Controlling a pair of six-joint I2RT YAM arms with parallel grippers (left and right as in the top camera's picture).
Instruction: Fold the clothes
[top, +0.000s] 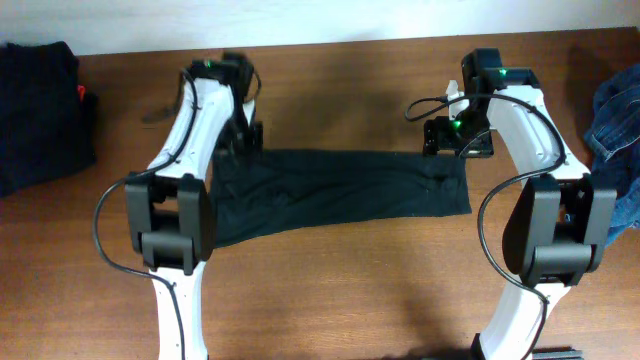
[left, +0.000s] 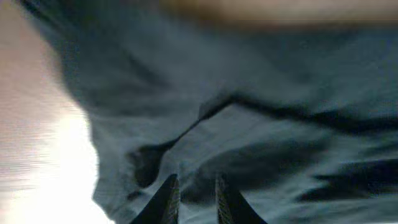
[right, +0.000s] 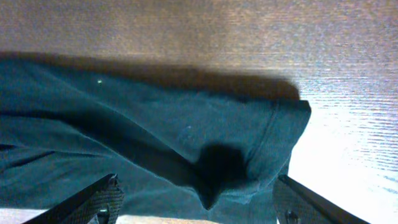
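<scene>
A black shirt (top: 340, 195) lies flat on the brown counter (top: 340, 90). It is folded into a long strip that runs from 9 o'clock to 3 o'clock across the middle. The strip has some wrinkles, mostly near its 9 o'clock end. Its 3 o'clock end is a neat, straight edge.

The left tool (top: 243, 138) is above the 10 o'clock corner of the shirt. In the left wrist view, its two fingers (left: 166, 199) are close together, with only a thin gap. They sit right over bumpy cloth. That picture is blurry, so I cannot tell if any cloth is pinched between them.

The right tool (top: 457, 140) is at the 2 o'clock corner of the shirt. In the right wrist view, its fingers (right: 93, 199) are spread wide, one at 7 o'clock and one at 5 o'clock in the picture. It holds nothing. The corner of the shirt, with its sewn hem, lies between them on the counter. A dark shadow falls on the cloth there.

A dark pile (top: 35, 110) of cloth sits at the 10 o'clock edge of the counter, well apart from the shirt. A bit of red shows beside it. A blue cloth (top: 620, 110) lies at the 2 o'clock edge, past the right arm (top: 530, 120).
</scene>
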